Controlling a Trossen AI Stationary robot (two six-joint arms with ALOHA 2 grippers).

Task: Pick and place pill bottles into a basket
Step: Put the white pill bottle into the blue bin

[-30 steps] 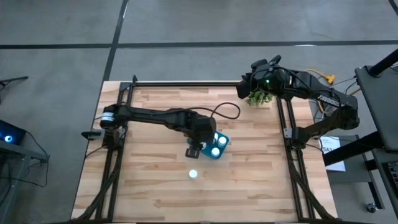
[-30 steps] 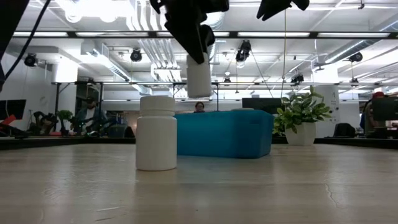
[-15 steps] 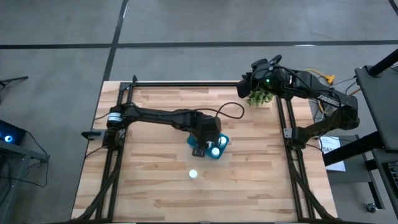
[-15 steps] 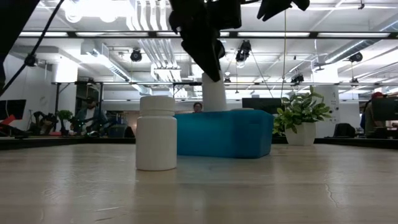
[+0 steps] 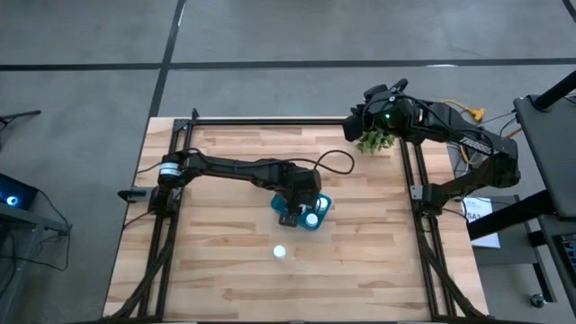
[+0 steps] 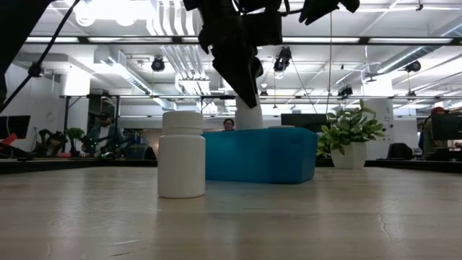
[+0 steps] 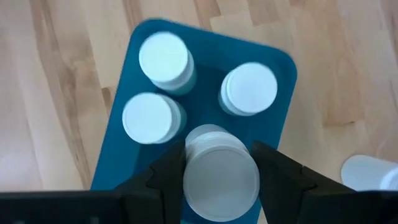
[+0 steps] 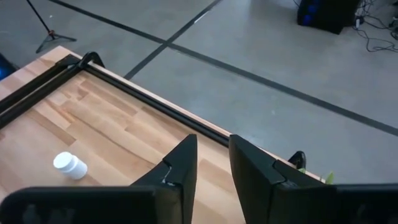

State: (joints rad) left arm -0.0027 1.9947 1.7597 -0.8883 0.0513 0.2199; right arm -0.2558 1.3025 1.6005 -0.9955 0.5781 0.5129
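The teal-blue basket [image 7: 273,124] stands on the table near its middle [image 5: 320,212], with three white pill bottles [image 7: 164,59] [image 7: 249,87] [image 7: 149,118] upright inside. My left gripper [image 7: 221,165] is over the basket, shut on a fourth bottle [image 6: 249,115] whose lower end is hidden behind the basket wall [image 6: 260,154]. Another bottle [image 5: 280,252] stands on the table near the basket, toward the near edge; it also shows in the low view [image 6: 180,155]. My right gripper [image 8: 213,162] waits open above the far right corner. My left gripper pinches the bottle's upper sides [image 7: 186,177] between its two fingers, which come from above and point down. The bottle hangs upright below the fingers, its lower end inside the basket. Whether it rests on the basket floor cannot be told.
A green potted plant [image 5: 376,139] stands at the far right corner under my right arm. Black frame rails [image 5: 166,234] run along the table's left, right and far sides. A white bottle [image 8: 69,165] shows on the wood in the right wrist view.
My left gripper has carried the bottle down into the basket. The bottle stays upright, and its lower end has sunk behind the basket wall.
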